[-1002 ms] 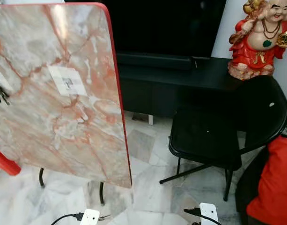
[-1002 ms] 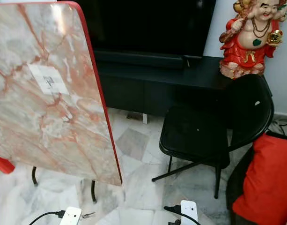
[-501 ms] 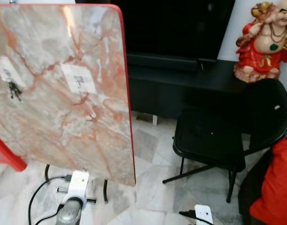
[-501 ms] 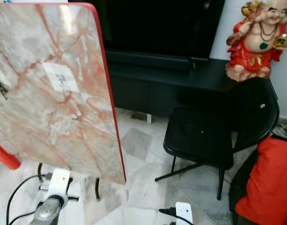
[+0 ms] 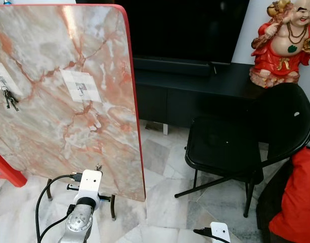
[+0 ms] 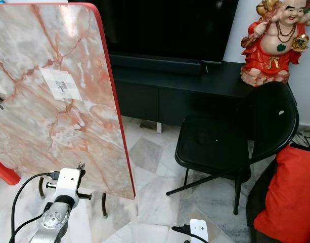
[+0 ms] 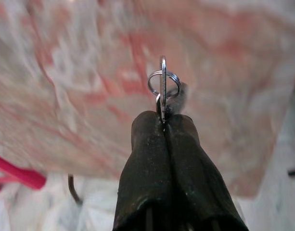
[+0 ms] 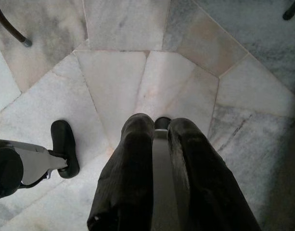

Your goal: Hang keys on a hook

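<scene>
Status: keys in hand, not yet hung. The left gripper (image 7: 162, 120) has its two black fingers pressed together on a small silver key with a split ring (image 7: 163, 84), which sticks out past the fingertips. In the head views that arm is raised in front of the lower part of the upended pink-and-white marble tabletop with a red rim (image 5: 69, 101), near its bottom edge, the key tip showing just above the white wrist block. The target looks like the small hook on a white adhesive pad (image 5: 81, 86) near the middle of the slab, well above the gripper; nothing hangs on it. A second white pad by the slab's left edge already carries a dark bunch of keys (image 5: 8, 98). My read: grasp done, approach under way; what's left is lift to hook height, line the ring up over the hook, drop it on, release. The left wrist view is blurred, so hook alignment can't be judged there. The right gripper (image 8: 159, 126) hangs low over the marble floor tiles (image 8: 118, 29), fingers nearly together, holding nothing.
</scene>
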Robot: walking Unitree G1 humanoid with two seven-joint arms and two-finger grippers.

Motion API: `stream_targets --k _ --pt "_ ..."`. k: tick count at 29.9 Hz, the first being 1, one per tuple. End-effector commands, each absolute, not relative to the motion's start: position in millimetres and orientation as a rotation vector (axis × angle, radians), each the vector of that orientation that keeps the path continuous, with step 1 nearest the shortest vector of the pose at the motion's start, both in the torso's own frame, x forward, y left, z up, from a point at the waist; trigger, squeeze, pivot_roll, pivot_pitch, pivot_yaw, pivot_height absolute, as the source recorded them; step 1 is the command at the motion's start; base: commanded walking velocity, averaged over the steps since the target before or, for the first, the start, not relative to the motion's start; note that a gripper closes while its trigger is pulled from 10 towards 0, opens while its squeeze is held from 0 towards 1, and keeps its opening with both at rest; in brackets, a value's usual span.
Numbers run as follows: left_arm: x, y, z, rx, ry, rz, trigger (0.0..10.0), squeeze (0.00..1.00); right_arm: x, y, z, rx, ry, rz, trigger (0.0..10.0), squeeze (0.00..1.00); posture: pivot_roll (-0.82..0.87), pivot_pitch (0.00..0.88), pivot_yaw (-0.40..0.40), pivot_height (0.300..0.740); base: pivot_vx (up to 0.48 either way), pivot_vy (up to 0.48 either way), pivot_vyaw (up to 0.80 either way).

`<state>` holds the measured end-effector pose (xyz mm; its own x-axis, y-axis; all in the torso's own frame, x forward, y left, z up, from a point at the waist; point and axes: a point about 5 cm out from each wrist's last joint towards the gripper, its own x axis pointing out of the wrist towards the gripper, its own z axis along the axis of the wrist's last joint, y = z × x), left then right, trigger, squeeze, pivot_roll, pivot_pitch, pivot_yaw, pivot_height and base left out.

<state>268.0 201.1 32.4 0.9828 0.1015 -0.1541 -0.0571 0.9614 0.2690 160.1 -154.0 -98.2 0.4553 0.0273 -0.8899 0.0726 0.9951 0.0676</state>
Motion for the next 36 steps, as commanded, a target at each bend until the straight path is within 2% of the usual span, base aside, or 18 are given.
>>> stream_targets --k 1,10,22,32,36 --pt "278.9 201.1 52.7 0.257 0.093 0.119 10.0 0.00 162.1 -153.2 -97.4 0.102 1.093 -0.023 10.0 0.00 -0.05 0.000 0.019 0.716 0.000 0.000 0.00" --pt "292.5 189.2 91.5 0.224 -0.066 0.098 10.0 0.00 164.3 -153.3 -96.5 0.098 1.084 -0.017 10.0 0.00 -0.05 0.000 0.018 0.716 0.000 0.000 0.00" --pt "296.8 192.2 107.3 0.258 -0.089 0.187 10.0 0.00 164.4 -153.3 -96.4 0.093 1.083 -0.008 10.0 0.00 -0.05 0.000 0.013 0.716 0.000 0.000 0.00" --pt "303.9 187.8 116.1 0.218 -0.114 0.170 10.0 0.00 163.9 -152.7 -96.6 0.087 1.084 0.000 10.0 0.00 -0.05 0.000 0.016 0.716 0.000 0.000 0.00" --pt "307.9 189.6 122.7 0.153 -0.115 0.189 10.0 0.00 163.1 -151.6 -96.9 0.083 1.084 0.009 10.0 0.00 -0.05 0.000 0.019 0.716 0.000 0.000 0.00"
